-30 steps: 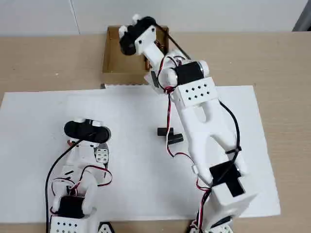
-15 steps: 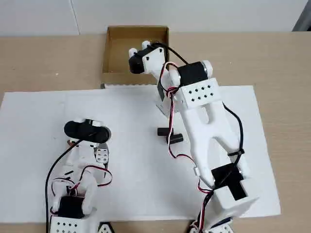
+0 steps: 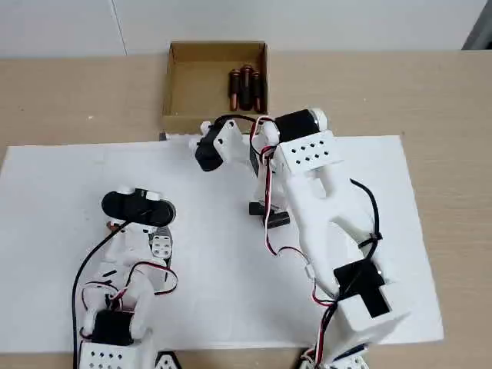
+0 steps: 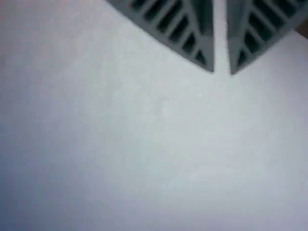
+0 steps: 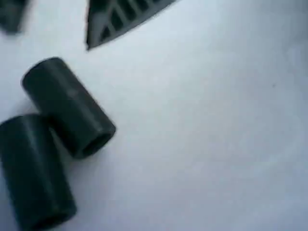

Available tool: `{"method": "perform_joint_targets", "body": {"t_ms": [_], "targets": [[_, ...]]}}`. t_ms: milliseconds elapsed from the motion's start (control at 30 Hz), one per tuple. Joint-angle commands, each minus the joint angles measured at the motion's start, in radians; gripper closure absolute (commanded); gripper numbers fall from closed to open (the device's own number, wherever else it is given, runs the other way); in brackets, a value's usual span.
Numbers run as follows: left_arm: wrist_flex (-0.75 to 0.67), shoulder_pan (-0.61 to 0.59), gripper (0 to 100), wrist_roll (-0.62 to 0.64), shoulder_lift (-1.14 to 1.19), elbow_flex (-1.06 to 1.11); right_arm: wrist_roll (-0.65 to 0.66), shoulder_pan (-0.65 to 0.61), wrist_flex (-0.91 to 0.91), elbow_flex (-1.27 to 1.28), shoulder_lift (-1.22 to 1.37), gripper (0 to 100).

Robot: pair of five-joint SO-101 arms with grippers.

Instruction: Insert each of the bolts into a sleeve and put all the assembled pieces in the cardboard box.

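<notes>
Since a second ago, the right arm has pulled back from over the cardboard box [image 3: 196, 84], and its claw now hangs above the white paper [image 3: 61, 177], just in front of the box's near wall. The left arm has not shifted.

Starting at the left, we see the left gripper [image 4: 221, 71] low over bare paper. Its two ribbed fingers [image 4: 185, 29] are drawn together with only a thin slit between the tips, and nothing is held.

Farther along, the box stands on the wooden table [image 3: 77, 92], touching the far edge of the sheet. Three brownish assembled pieces [image 3: 246, 88] lie in it side by side, packed toward its far right corner. The remaining floor of the box is bare cardboard.

The right gripper [image 3: 209, 147] sits just beside the box, over the paper. In its wrist view we make out one ribbed finger [image 5: 120, 19] and a dark shape at the picture's edge with paper between them, so we read the jaws as standing apart and holding nothing.

Right of that, two black sleeves [image 5: 67, 113] lie on the sheet touching each other, just beside that finger's tip but not between the jaws. From above they rest by the right arm's forearm, partly hidden under it.
</notes>
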Motion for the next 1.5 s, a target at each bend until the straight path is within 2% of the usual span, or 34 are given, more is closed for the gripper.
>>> {"method": "perform_joint_targets", "body": {"t_ms": [0, 467, 1000, 1233, 1467], "targets": [[0.002, -0.003, 99, -0.008, -0.009, -0.002, 0.035, 0.005, -0.010, -0.003, 0.016, 85.8], [0.002, -0.003, 99, -0.008, -0.009, -0.002, 0.044, -0.061, -0.107, -0.005, 0.165, 85.8], [0.002, -0.003, 99, -0.008, -0.009, -0.002, 0.043, -0.064, -0.200, -0.005, 0.303, 86.0], [0.002, -0.003, 99, -0.008, -0.009, -0.002, 0.040, -0.065, -0.214, -0.005, 0.354, 99.1], [0.002, -0.003, 99, -0.008, -0.009, -0.002, 0.035, -0.065, -0.200, -0.025, 0.346, 99.1]]}}
